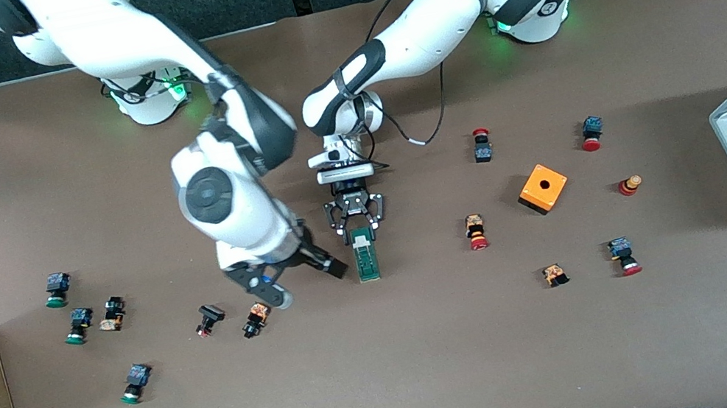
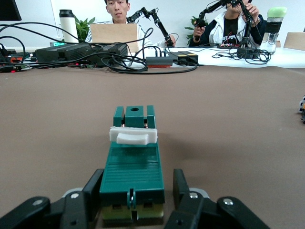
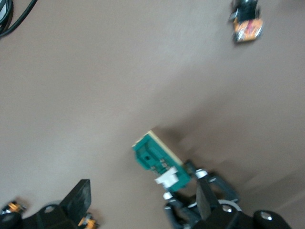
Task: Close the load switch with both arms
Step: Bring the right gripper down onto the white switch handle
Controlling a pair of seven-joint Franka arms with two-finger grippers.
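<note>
Lying flat on the brown table [image 1: 438,370] near its middle, the load switch [image 1: 365,254] points its long axis toward the front camera. From above only its dark-green top and a pale patch at the end away from that camera are visible. The left wrist view adds detail: a white piece [image 2: 133,135] crosses the green body [image 2: 132,167] partway along, and the body's base is cream.

The left gripper [image 1: 358,222] sits at the switch's end farther from the front camera. In its wrist view the two fingers [image 2: 180,187] flank that end closely, narrowed about it; contact cannot be confirmed. The left arm comes in from its base at the table's edge.

The right gripper [image 1: 306,281] is raised high beside the switch, toward the right arm's end of the table, its jaws spread wide and holding nothing. Its wrist view shows one finger [image 3: 78,200] well apart from the switch [image 3: 157,162].

Small push buttons [image 1: 256,318] lie scattered toward both ends. An orange cube [image 1: 543,188] stands toward the left arm's end.
</note>
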